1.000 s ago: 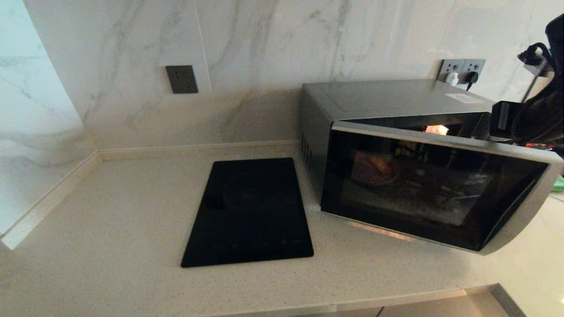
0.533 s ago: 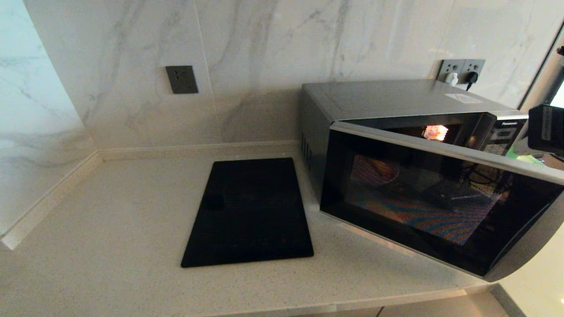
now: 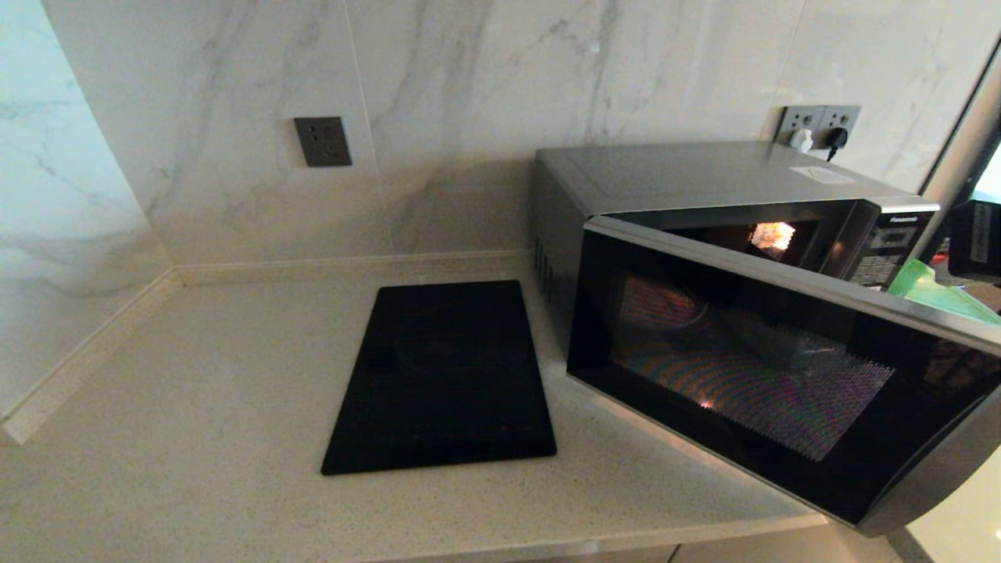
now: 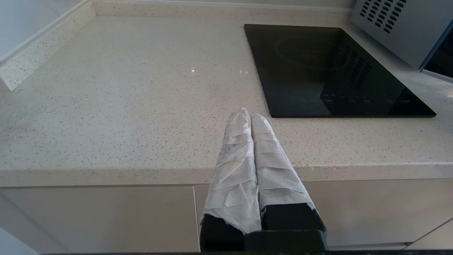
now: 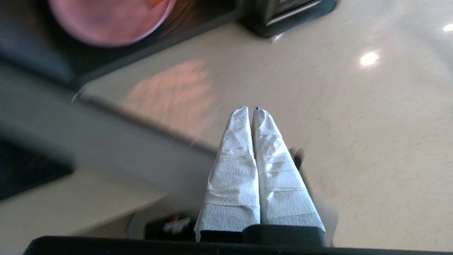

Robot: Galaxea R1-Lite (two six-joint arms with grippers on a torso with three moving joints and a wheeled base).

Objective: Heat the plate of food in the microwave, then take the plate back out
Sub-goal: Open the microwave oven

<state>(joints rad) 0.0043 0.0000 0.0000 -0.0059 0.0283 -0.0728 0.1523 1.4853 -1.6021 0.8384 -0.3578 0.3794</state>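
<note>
We see the silver-grey box microwave (image 3: 704, 203) with its door ajar, the lavender round plate of food (image 5: 109, 19) inside. Our right gripper (image 5: 252, 109), fingers together and empty, hovers beside the door; left gripper (image 4: 247, 114) likewise pressed together, parked by the counter's front edge.

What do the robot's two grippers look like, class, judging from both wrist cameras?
Both match: the left gripper and right gripper each have two long tapering fingers wrapped in crinkled white paper-like tape, rising from a black blocky base. No cables or markings are visible on them.
</note>
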